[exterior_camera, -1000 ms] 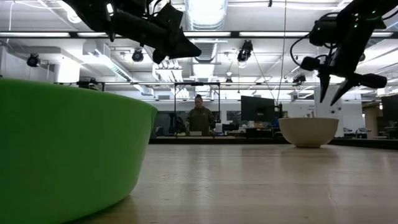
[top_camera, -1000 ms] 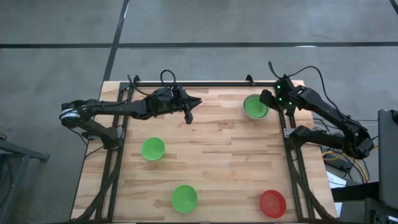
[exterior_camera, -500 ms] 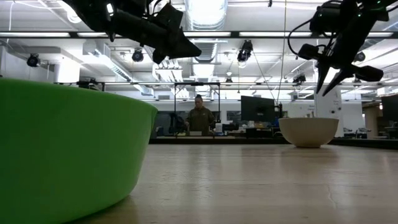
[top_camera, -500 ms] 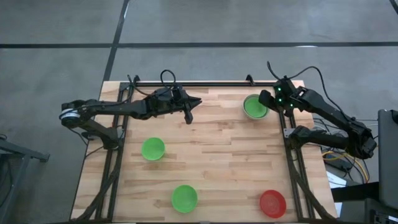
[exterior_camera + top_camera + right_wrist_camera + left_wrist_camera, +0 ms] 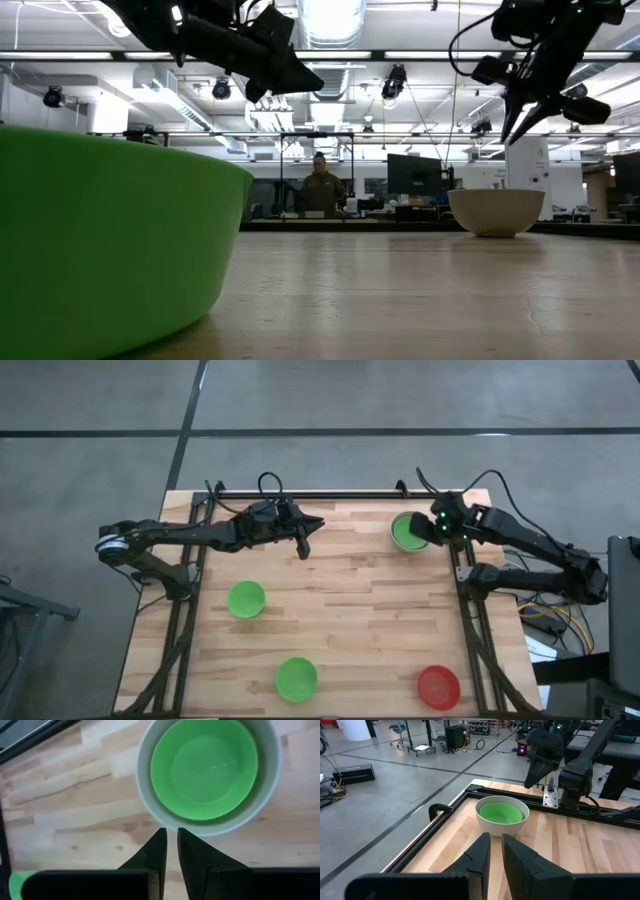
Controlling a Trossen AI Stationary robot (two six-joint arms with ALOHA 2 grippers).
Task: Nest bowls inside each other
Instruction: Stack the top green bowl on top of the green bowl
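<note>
A pale bowl with a green bowl nested in it stands at the table's far right. Two more green bowls rest on their bases at left centre and near the front edge. A red bowl sits at the near right. My right gripper hovers shut, well above the table, just beside the pale bowl's rim, pointing steeply down. My left gripper hangs shut over the far middle, aimed roughly level at the nested pair.
Black frame rails run along the far edge and both sides of the table. Bare wood lies between the bowls. In the low view the front green bowl fills the near left, and a person stands far behind the table.
My right gripper has shut its fingers with nothing between them. It has risen a little and swung toward the table's left, over the edge of the nested bowls, rolling slightly. The bowls and my left arm have kept still.
</note>
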